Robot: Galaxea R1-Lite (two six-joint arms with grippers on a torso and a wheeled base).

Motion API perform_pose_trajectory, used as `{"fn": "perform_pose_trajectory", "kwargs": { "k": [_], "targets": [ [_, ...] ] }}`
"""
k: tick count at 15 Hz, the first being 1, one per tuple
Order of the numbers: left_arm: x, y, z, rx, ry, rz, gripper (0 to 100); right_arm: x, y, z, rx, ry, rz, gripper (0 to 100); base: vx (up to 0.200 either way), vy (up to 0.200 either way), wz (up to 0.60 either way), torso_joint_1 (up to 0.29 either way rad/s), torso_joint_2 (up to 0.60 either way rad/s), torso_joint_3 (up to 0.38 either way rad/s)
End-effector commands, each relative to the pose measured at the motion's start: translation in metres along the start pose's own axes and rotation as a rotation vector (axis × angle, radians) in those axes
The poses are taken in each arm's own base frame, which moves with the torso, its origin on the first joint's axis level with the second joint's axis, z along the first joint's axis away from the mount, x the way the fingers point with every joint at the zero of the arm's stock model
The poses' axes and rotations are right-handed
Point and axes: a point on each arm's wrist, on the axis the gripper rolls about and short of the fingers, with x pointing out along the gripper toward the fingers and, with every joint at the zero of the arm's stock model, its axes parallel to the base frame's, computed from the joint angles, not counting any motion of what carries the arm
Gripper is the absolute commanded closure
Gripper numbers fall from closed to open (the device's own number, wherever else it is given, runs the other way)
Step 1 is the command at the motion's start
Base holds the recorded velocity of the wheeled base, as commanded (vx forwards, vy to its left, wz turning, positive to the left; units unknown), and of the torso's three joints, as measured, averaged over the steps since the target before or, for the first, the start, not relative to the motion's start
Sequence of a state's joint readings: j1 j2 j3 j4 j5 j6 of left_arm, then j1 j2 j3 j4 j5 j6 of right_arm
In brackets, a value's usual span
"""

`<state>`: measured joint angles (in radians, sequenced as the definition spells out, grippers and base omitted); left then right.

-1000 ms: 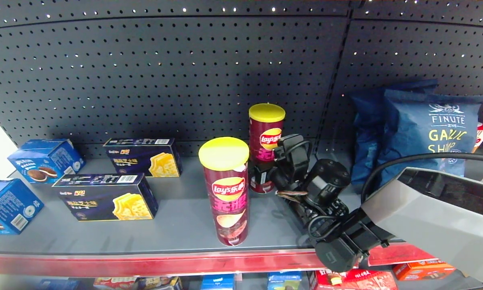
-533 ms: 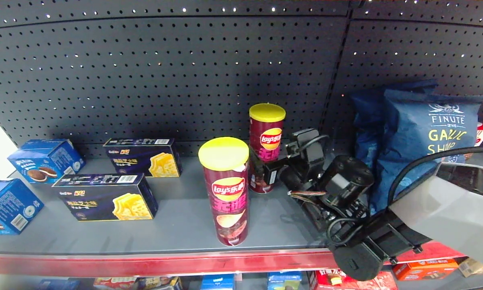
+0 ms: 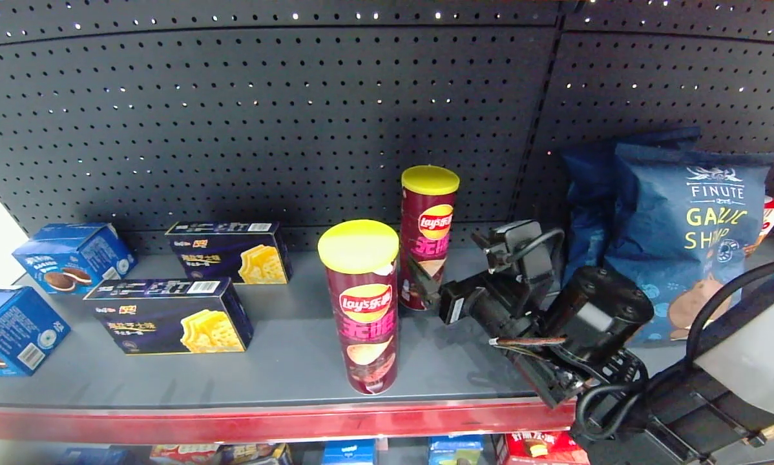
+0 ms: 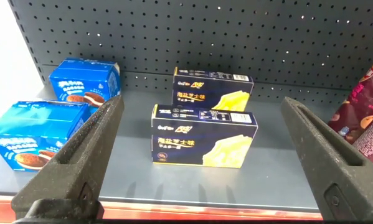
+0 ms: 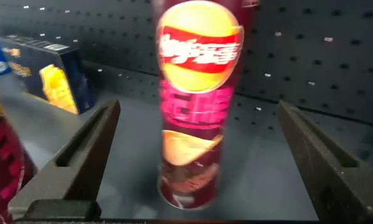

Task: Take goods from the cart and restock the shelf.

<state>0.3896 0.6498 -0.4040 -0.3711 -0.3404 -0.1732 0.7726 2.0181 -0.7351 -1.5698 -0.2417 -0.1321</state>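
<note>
The rear can stands upright on the shelf at 1 o'clock of the front can, right gripper gaping empty beside it; more restocking likely remains

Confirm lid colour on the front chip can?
Yellow. The lid tops the dark red front chip can; it shows best in the head view.

Dark grey pegboard dotted with small holes; grey shelf with a red front strip. Two chip cans — maroon, with yellow lids. Cracker boxes navy, picturing yellow wafers; cookie boxes bright blue; snack bags deep blue.
</note>
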Motion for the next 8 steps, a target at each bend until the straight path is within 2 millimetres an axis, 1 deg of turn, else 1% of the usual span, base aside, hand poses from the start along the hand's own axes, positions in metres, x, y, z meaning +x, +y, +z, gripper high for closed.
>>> {"fn": "perform_pose_trajectory", "kwargs": {
  "k": [1, 4, 6, 8],
  "targets": [
    [0.000, 0.000, 0.000, -0.001, -0.002, 0.000, 0, -0.004, -0.005, 0.006, 0.000, -0.006, -0.019, 0, 0.000, 0.000, 0.00, 0.000, 0.00, 0.000],
    [0.000, 0.000, 0.000, 0.000, 0.001, 0.000, 0, -0.014, -0.021, 0.000, 0.015, 0.039, -0.057, 0, 0.000, 0.000, 0.00, 0.000, 0.00, 0.000],
    [0.000, 0.000, 0.000, -0.001, 0.003, -0.001, 0, -0.016, -0.027, -0.006, 0.017, 0.063, -0.074, 0, 0.000, 0.000, 0.00, 0.000, 0.00, 0.000],
    [0.000, 0.000, -0.001, -0.002, 0.004, 0.001, 0, -0.015, -0.026, -0.005, 0.020, 0.060, -0.072, 0, 0.000, 0.000, 0.00, 0.000, 0.00, 0.000]
  ]
}}
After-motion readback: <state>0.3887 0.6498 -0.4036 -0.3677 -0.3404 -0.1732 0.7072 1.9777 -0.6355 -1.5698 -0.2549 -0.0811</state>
